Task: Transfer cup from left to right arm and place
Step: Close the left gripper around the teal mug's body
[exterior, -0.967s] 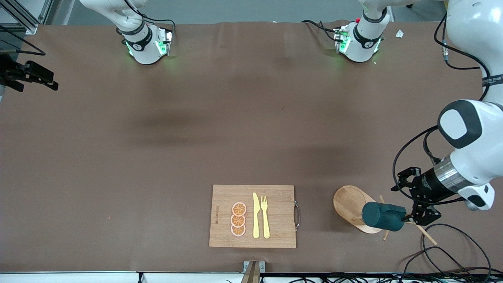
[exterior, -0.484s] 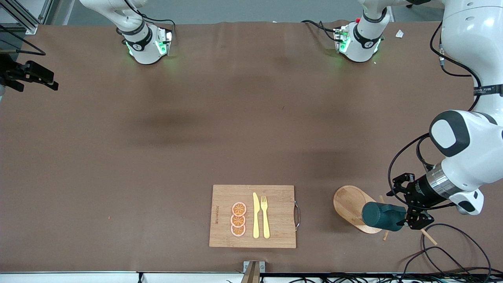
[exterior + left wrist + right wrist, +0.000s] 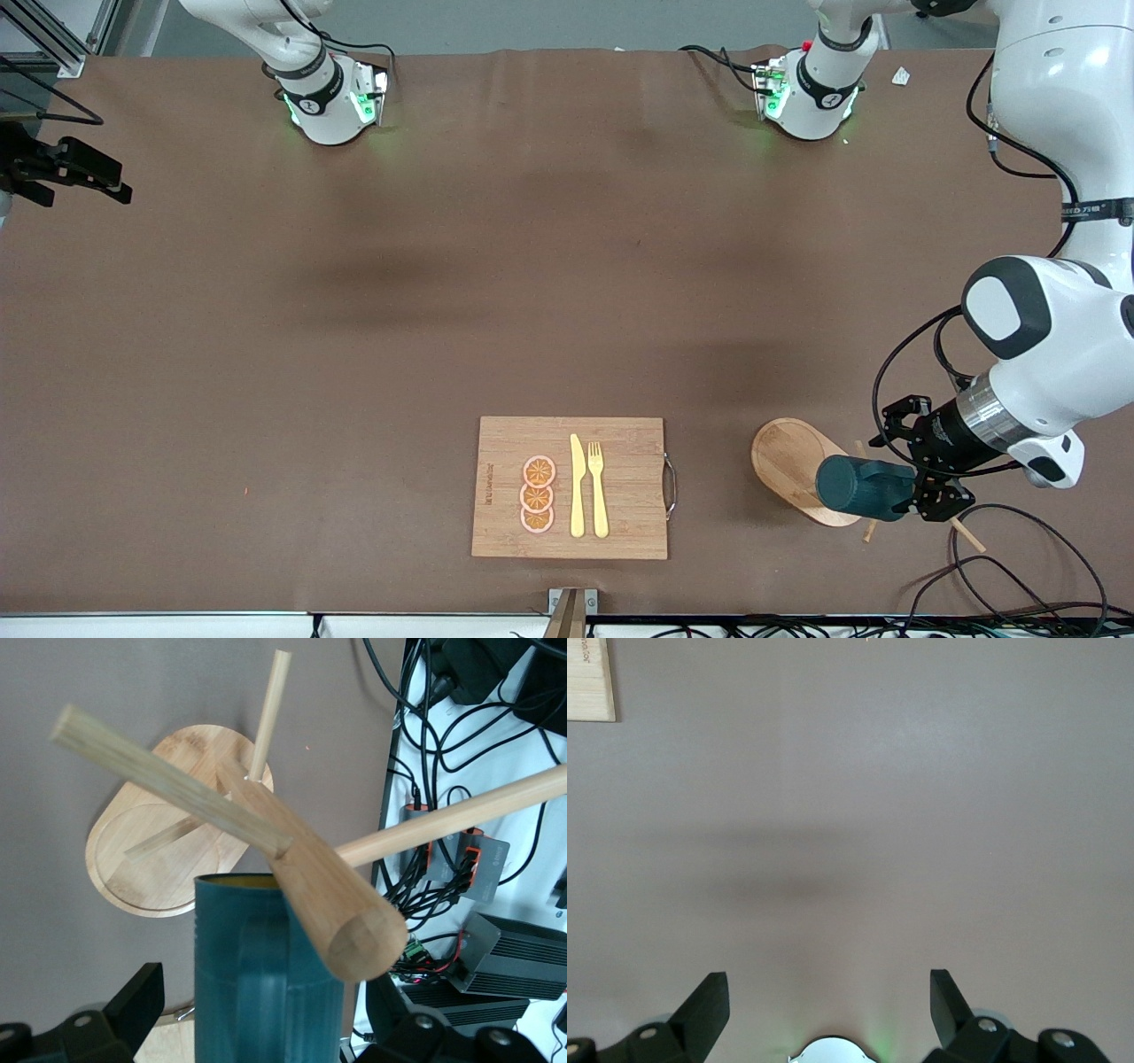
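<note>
The dark teal cup (image 3: 864, 487) hangs on its side on a peg of a wooden mug stand (image 3: 784, 456) near the left arm's end of the table. In the left wrist view the cup (image 3: 266, 974) fills the space between the fingers, its yellow rim just showing, under the stand's thick stem (image 3: 310, 886). My left gripper (image 3: 905, 474) is open, with one finger on each side of the cup's rim end (image 3: 263, 1019) and a gap to the cup. My right gripper (image 3: 828, 992) is open and empty over bare table; it is at the left edge of the front view.
A wooden cutting board (image 3: 620, 523) with orange slices (image 3: 538, 494), a yellow knife (image 3: 577, 487) and a fork (image 3: 598, 487) lies near the front edge. Cables (image 3: 1019, 576) trail by the stand. A corner of the board (image 3: 589, 678) shows in the right wrist view.
My left gripper has moved down a little at the cup's rim end. The cup and stand have not moved.
</note>
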